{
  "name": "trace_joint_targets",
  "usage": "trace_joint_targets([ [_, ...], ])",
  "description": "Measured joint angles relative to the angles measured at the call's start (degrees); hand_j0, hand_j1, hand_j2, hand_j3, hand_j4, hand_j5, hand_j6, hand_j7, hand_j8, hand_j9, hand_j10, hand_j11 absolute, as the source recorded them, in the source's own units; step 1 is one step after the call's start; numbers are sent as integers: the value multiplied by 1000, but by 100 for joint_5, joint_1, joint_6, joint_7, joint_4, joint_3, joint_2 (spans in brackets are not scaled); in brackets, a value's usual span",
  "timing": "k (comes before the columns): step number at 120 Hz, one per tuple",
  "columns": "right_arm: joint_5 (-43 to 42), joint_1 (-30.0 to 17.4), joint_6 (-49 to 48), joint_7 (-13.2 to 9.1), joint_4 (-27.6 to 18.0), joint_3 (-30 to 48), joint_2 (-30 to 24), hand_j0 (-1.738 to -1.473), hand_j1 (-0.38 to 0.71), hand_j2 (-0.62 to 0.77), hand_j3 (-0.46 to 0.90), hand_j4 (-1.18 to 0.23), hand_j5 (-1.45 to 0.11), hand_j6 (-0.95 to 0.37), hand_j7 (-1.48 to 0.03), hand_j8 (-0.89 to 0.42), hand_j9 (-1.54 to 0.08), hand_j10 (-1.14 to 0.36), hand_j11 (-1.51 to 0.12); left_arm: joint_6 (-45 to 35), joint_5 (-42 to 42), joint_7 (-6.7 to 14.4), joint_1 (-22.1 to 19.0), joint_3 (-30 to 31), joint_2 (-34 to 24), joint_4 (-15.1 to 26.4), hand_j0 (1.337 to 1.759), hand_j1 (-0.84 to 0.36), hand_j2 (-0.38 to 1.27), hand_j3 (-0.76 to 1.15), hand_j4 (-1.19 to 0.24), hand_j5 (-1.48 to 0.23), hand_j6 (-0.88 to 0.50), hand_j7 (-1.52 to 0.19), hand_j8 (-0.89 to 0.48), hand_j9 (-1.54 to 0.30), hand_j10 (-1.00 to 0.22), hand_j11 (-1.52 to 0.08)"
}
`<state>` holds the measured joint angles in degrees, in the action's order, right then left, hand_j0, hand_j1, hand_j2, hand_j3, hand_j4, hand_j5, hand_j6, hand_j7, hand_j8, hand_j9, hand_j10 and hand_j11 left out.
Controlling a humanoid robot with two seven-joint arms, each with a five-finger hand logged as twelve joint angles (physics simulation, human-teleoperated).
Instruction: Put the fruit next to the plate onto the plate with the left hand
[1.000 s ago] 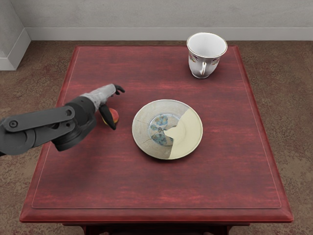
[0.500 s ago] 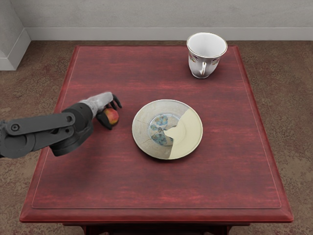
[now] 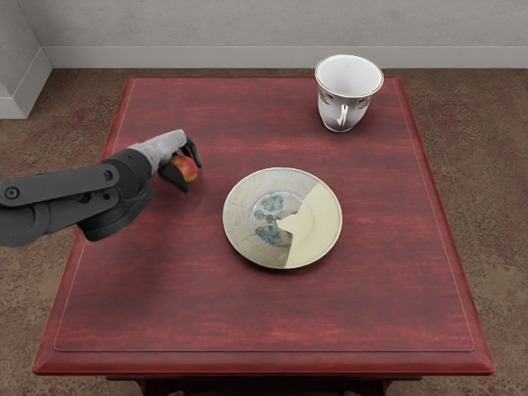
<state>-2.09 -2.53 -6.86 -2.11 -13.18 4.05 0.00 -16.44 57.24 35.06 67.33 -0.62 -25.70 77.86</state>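
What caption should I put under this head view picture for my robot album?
Left robot hand grips a small red fruit beside the plate on a red table.

L arm comes in from pic's left edge, over left side of red wooden table point(image 3: 247, 318). L hand point(image 3: 169, 157) has fingers curled round small red-yellow fruit point(image 3: 187, 168). Fruit is left of plate point(image 3: 323, 216), apart from rim, not on it. Plate near table ctr. White cup point(image 3: 347, 92) upright toward far edge, well apart.
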Motion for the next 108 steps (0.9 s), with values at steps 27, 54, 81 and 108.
trace_joint_targets([
  [27, 0, -1, 0, 0, 0, 0, 0, -1658, -331, -3, 0, -15, -20, -15, -20, -15, -20, -15, -20, 1365, -1525, 2, 360, -888, -118, 14, 1649, -378, 275, 29, -607, -991, -327, -994, -380, -989, -697, -987],
  [54, 1, -2, 0, 0, 0, 0, 0, -1658, -331, -3, 0, -15, -20, -15, -20, -15, -20, -15, -20, 2595, -2091, -2, 387, -1428, 344, 105, 1648, -376, 307, 9, -599, -1012, -326, -1023, -373, -1014, -708, -1012],
  [81, 1, -2, 0, 0, 0, 0, 0, -1658, -331, -3, 0, -15, -20, -15, -20, -15, -20, -15, -20, 2732, -2144, -5, 271, -1429, 700, 109, 1648, -383, 315, 3, -591, -1020, -315, -1030, -367, -1019, -704, -1021],
  [108, 1, -1, 0, 0, 0, 0, 0, -1658, -331, -3, 0, -15, -20, -15, -20, -15, -20, -15, -20, 2890, -2125, -6, 390, -1448, 717, 79, 1653, -32, 150, 1, -335, -501, -184, -506, -212, -501, -358, -503],
])
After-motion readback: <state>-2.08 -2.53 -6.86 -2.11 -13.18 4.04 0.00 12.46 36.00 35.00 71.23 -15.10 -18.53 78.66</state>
